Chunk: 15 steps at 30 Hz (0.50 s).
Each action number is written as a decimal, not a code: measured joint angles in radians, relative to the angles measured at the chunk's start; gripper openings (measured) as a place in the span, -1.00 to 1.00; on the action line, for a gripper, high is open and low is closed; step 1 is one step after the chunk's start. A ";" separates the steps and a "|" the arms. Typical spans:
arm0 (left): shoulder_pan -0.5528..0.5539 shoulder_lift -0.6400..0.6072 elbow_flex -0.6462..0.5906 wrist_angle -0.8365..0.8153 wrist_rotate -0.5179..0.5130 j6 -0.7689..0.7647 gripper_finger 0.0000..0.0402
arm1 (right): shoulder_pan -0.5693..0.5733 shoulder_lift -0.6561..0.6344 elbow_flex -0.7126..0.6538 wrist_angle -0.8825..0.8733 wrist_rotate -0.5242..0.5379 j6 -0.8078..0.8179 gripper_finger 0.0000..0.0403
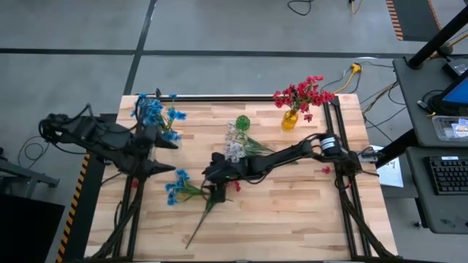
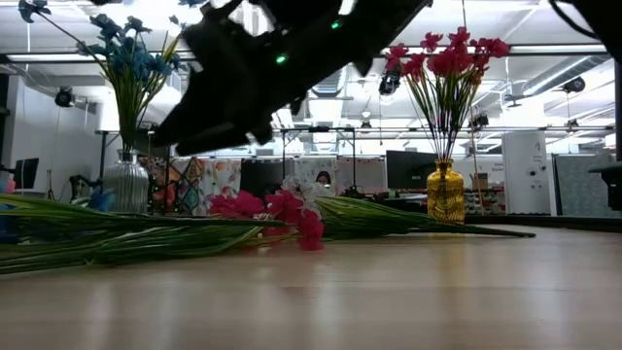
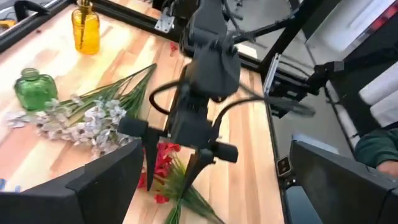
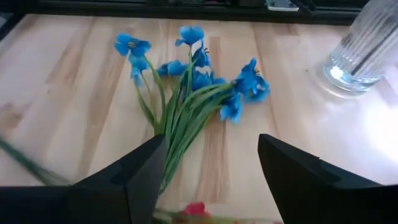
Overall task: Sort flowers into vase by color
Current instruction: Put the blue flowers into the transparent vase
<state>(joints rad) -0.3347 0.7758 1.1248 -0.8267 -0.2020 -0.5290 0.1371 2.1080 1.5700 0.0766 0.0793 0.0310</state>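
Note:
My right gripper (image 1: 216, 187) hangs open over the middle of the table, fingers pointing down. In the left wrist view its two fingertips (image 3: 149, 177) stand on either side of a red spray (image 3: 163, 158) that lies flat on the wood; the low view shows the gripper raised above it. A blue spray (image 4: 193, 81) lies just ahead of it, toward the left. A white spray (image 1: 234, 143) lies by the green vase (image 1: 242, 122). Blue flowers stand in the clear vase (image 1: 150, 111), red ones in the yellow vase (image 1: 290, 119). My left gripper (image 1: 170, 155) waits open at the left.
The clear vase (image 4: 367, 43) stands at the far left of the table and the yellow vase (image 2: 445, 192) at the far right. Long green stems (image 1: 201, 223) trail toward the near edge. Bare wood lies along the near side and to the right.

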 joint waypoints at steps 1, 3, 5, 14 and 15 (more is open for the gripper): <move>0.000 0.019 0.037 -0.033 -0.001 0.007 0.95 | 0.000 0.020 0.024 -0.011 0.000 0.003 0.25; 0.000 0.055 0.104 -0.111 -0.016 0.028 0.94 | 0.000 0.064 0.085 -0.064 -0.001 0.004 0.27; 0.000 0.090 0.166 -0.192 -0.058 0.033 0.94 | 0.000 0.104 0.146 -0.147 -0.001 0.004 0.28; -0.003 0.174 0.298 -0.361 -0.156 0.021 0.93 | 0.001 0.248 0.396 -0.387 -0.002 0.013 0.26; -0.004 0.175 0.302 -0.368 -0.157 0.015 0.93 | 0.002 0.262 0.412 -0.397 -0.004 0.013 0.26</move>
<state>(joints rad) -0.3386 0.9511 1.4266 -1.1947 -0.3591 -0.5140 0.1390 2.3701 1.9825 -0.3202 0.0750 0.0445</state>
